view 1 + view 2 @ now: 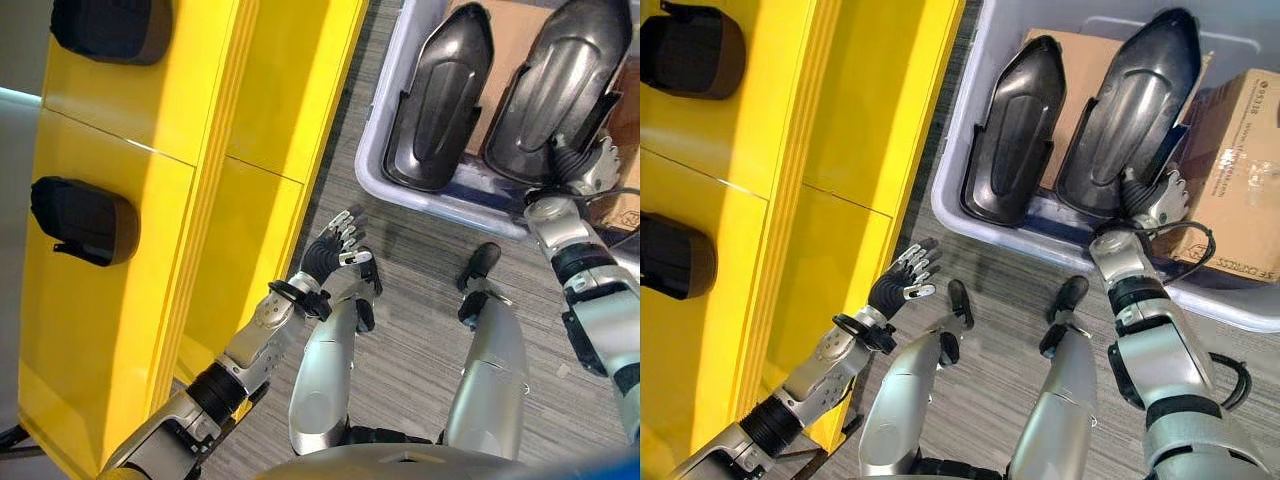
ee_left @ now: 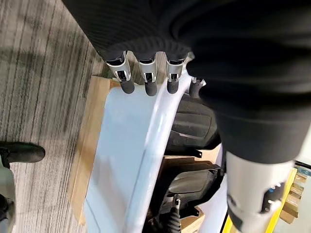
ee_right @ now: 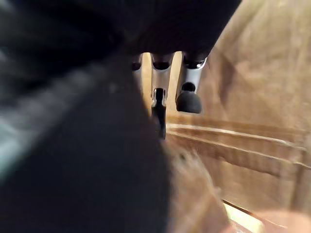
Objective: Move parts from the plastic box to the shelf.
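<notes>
Right hand [image 1: 1152, 200] gripping black part [image 1: 1130, 110], grey carpet [image 1: 420, 300], yellow shelf [image 1: 120, 250]

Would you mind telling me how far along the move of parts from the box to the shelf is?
Done: two black parts already sit in the yellow shelf. In hand: the right hand is at the near end of one black part in the plastic box; whether it grips is unclear. Left: that part and a second one beside it remain in the box. The left hand hovers open, empty.
</notes>
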Controlling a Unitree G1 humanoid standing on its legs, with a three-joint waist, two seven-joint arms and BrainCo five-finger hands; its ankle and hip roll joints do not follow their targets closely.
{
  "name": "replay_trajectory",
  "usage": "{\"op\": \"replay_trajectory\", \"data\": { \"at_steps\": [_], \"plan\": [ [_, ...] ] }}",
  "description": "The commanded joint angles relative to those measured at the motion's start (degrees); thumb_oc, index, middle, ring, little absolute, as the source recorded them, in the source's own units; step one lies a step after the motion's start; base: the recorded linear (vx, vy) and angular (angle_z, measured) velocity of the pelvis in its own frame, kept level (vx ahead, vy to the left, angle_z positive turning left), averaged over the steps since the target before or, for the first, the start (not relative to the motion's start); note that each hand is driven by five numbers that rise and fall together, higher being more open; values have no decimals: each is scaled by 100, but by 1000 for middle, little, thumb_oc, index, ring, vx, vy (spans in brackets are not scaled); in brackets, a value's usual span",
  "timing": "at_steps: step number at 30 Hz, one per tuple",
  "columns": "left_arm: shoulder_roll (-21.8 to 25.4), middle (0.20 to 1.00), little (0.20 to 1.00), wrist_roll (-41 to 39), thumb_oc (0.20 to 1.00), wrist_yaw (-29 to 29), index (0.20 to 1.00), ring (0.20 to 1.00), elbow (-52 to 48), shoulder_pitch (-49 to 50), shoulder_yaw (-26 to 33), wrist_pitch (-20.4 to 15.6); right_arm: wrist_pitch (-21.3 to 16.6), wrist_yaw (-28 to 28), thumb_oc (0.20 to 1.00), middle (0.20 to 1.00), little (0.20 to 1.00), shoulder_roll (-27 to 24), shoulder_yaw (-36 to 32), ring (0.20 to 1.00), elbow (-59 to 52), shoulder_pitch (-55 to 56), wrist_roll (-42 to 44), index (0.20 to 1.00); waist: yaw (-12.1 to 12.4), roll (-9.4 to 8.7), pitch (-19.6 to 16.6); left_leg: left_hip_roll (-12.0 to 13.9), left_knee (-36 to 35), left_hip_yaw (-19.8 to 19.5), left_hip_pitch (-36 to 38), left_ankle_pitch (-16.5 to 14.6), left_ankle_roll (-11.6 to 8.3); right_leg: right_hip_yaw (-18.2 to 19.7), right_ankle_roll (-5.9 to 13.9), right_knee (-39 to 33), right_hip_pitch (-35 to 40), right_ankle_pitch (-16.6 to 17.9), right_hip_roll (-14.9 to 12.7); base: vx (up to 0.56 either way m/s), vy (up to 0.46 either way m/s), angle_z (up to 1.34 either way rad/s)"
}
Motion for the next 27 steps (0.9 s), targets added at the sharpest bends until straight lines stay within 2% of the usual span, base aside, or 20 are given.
{"op": "replay_trajectory", "data": {
  "at_steps": [1,9,11,13,16,18,19,20,21,22,23,24,27],
  "plan": [
    [-140,1000,1000,74,1000,-161,1000,1000,-273,251,242,-381,-427,-703,200,200,200,-116,121,200,-276,362,-889,200,-271,219,174,185,-165,50,192,-170,-166,600,528,112,445,-668,273,-8,81,-19],
    [-96,1000,1000,108,1000,-237,1000,1000,-217,557,670,-329,-227,-1332,200,200,200,-98,55,200,-1951,1292,-2026,200,-511,-193,174,270,-379,62,1049,-192,-188,566,696,-522,1386,-415,251,14,17,-13],
    [-68,1000,1000,125,1000,-267,1000,1000,-185,626,755,-314,-131,-1252,200,200,200,-128,45,200,-2260,1428,-2125,200,-551,-303,174,301,-475,59,1321,-208,-197,557,767,-749,1686,-323,239,61,-21,-17],
    [-24,1000,1000,147,1000,-315,1000,1000,-140,678,857,-314,-88,-1133,200,200,200,-101,38,200,-2362,1545,-1871,200,-570,-406,174,358,-565,46,1619,-213,-220,527,804,-1032,2069,-219,251,80,-43,-7],
    [2,1000,1000,166,1000,-377,1000,1000,-89,645,923,-249,-184,-884,200,200,200,-9,-29,200,-2156,1645,-1292,200,-534,-464,174,382,-516,-4,1766,-259,-209,455,788,-1111,2338,-213,254,62,-57,-6],
    [-8,1000,1000,174,1000,-391,1000,1000,-46,588,948,-158,-521,-746,200,200,200,101,-92,200,-2001,1636,-1122,200,-490,-474,174,383,-388,-63,1692,-294,-191,420,756,-1042,2348,-254,257,28,-43,3],
    [-7,1000,1000,165,1000,-392,1000,1000,-49,573,952,-66,-826,-547,200,200,200,126,-154,200,-1997,1541,-1194,200,-447,-463,174,368,-346,-100,1630,-293,-179,402,751,-1024,2318,-250,259,14,-34,2],
    [-1,1000,1000,175,1000,-384,1000,1000,-58,566,947,-46,-893,-482,203,203,203,138,-148,203,-2032,1496,-1225,203,-436,-460,174,362,-349,-105,1617,-289,-176,398,755,-1027,2307,-245,259,0,0,0],
    [1,1000,1000,204,1000,-365,1000,1000,-74,556,944,-14,-969,-385,426,426,426,151,-130,426,-2103,1439,-1262,426,-424,-461,174,358,-354,-109,1597,-283,-176,394,760,-1030,2287,-239,258,0,0,0],
    [-4,1000,1000,227,1000,-361,1000,1000,-91,557,950,19,-979,-323,595,595,595,160,-111,595,-2194,1372,-1304,595,-408,-459,174,352,-379,-113,1584,-266,-181,388,765,-1043,2275,-230,256,0,0,0],
    [-22,1000,1000,247,1000,-356,1000,1000,-86,556,954,42,-1041,-227,909,909,909,169,-91,909,-2268,1306,-1294,909,-395,-454,174,345,-397,-118,1576,-251,-183,385,767,-1047,2263,-224,252,0,0,0],
    [-37,1000,1000,260,1000,-338,1000,1000,-86,561,952,52,-1112,-26,1000,1000,1000,178,-74,1000,-2393,1209,-1290,1000,-380,-445,174,335,-409,-130,1555,-241,-183,385,767,-1034,2234,-226,246,0,0,0],
    [-48,1000,1000,271,1000,-315,1000,1000,-111,560,963,118,-1115,465,1000,1000,1000,202,-18,1000,-2611,1063,-1277,1000,-346,-432,174,315,-386,-153,1504,-242,-184,376,766,-981,2182,-252,229,0,0,0]
  ]
}}
